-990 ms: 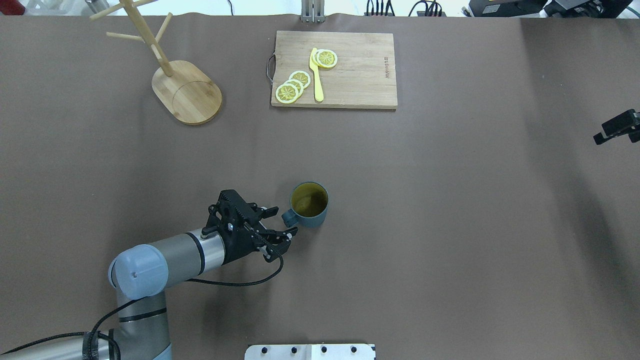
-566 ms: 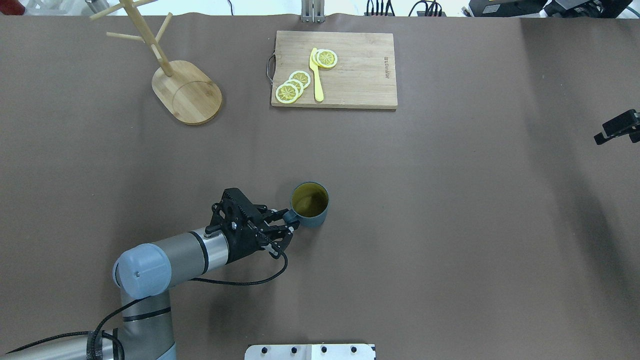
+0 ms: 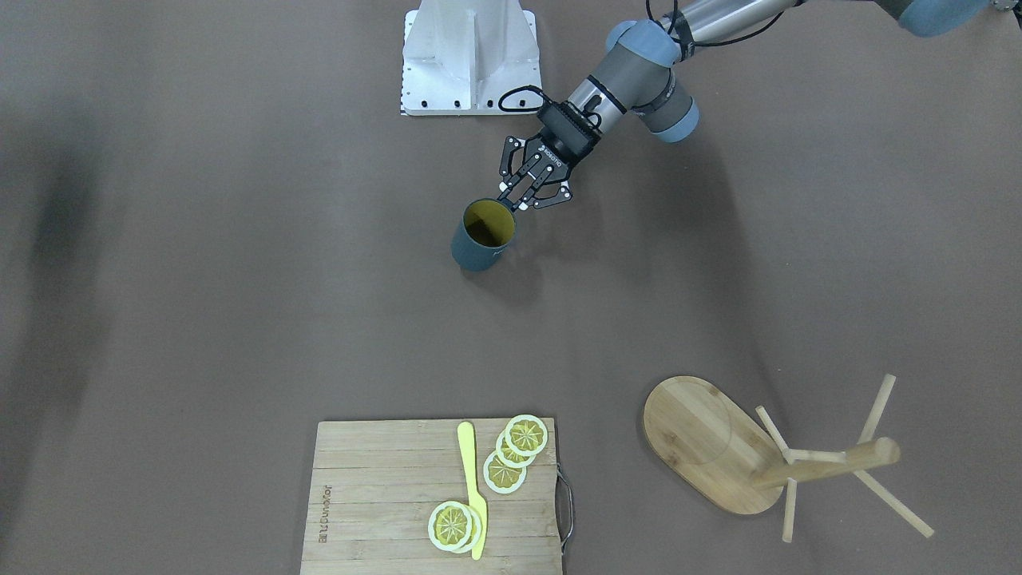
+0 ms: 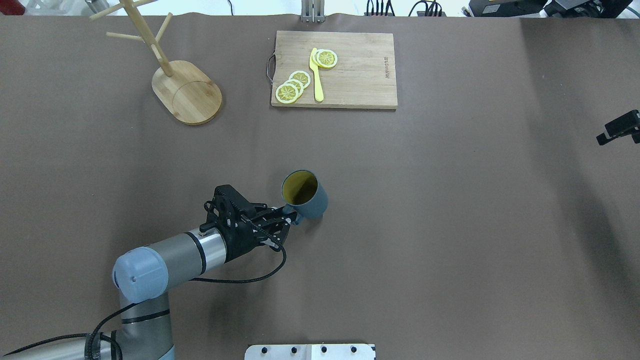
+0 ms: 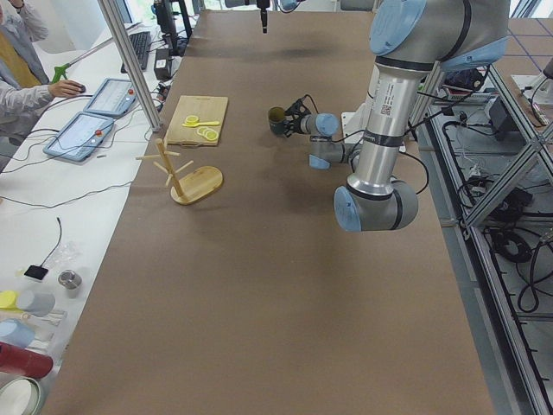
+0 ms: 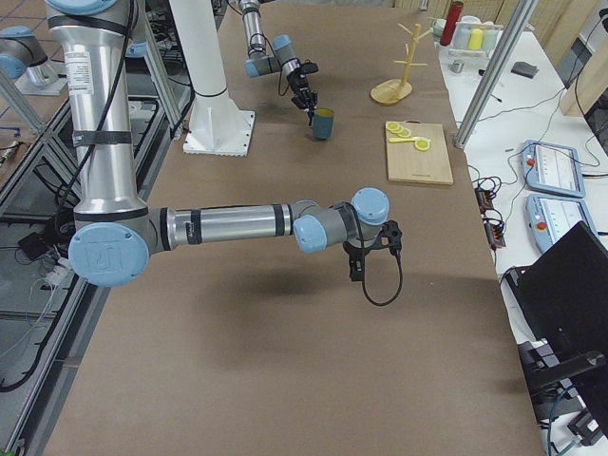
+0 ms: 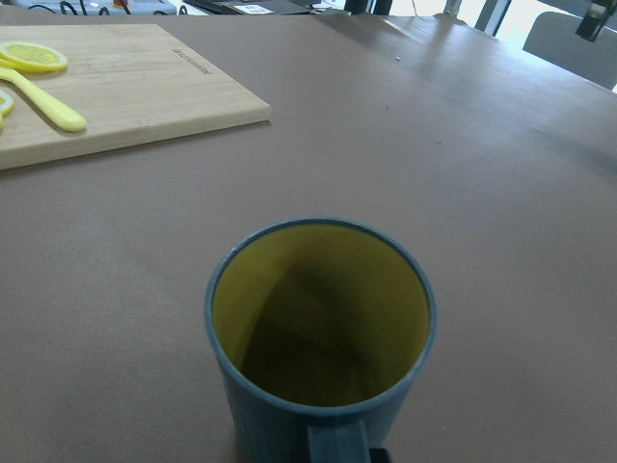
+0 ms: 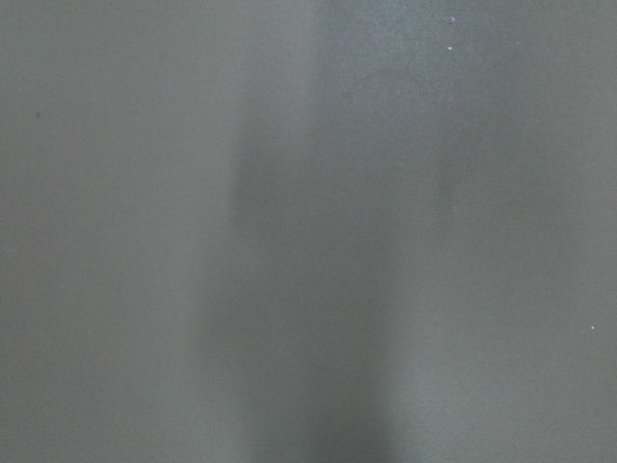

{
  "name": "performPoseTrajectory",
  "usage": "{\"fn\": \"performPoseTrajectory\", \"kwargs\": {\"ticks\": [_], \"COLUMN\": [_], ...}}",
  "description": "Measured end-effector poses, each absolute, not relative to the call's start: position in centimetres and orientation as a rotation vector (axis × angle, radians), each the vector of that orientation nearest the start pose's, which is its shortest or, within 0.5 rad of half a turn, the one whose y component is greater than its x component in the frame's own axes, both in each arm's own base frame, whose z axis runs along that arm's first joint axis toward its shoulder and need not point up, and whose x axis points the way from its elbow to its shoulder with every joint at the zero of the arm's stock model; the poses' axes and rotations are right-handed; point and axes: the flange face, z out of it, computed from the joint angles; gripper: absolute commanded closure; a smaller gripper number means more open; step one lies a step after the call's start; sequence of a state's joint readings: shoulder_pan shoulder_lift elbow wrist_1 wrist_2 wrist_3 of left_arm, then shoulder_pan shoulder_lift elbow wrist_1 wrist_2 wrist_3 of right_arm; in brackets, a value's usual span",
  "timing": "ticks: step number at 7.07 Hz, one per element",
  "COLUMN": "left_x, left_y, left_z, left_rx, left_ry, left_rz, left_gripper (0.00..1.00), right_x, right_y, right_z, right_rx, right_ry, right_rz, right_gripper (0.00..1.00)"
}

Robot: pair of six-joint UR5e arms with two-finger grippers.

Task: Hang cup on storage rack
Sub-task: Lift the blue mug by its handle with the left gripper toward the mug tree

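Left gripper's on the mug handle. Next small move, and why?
Probably lift straight up a little: the left gripper is shut on the handle of the cup, which looks tilted close to the table, and the storage rack stands well away with raised pegs.

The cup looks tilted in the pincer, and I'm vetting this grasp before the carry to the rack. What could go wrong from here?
1. The left pincer grips the cup only by its handle, and the cup hangs tilted; it might swivel or slip during the carry.
2. The storage rack stands far off with thin pegs; a tilted handle could miss a peg or nudge the rack.
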State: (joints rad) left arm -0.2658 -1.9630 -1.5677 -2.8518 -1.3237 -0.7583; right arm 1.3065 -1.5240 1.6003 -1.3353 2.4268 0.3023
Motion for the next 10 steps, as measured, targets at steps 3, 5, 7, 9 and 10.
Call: {"fn": "performPoseTrajectory", "kwargs": {"ticks": [3,5,7,9,10], "left_x": [51.2,48.0,44.1,40.0,38.8], "left_y": [-32.9,-36.2,-40.4,-44.9,-46.5], "left_z": [27.7,27.3,27.2,27.8,28.3], "left_rx": [1.039,0.991,0.909,0.741,0.657], "left_ry": [1.471,1.567,1.659,1.739,1.765], "left_rz": [0.062,-0.108,-0.237,-0.364,-0.442], "left_gripper": [1.00,1.00,1.00,1.00,1.00], "right_x": [-6.3,-4.4,-3.5,-3.0,-2.9], "right_y": [-52.3,-52.2,-52.0,-51.7,-51.7], "right_z": [59.3,60.6,61.3,61.5,61.4], "right_rx": [0.056,0.069,0.074,0.077,0.080], "right_ry": [-0.892,-0.886,-0.883,-0.882,-0.882], "right_rz": [-0.069,-0.073,-0.073,-0.069,-0.068], "right_gripper": [0.00,0.00,0.00,0.00,0.00]}}
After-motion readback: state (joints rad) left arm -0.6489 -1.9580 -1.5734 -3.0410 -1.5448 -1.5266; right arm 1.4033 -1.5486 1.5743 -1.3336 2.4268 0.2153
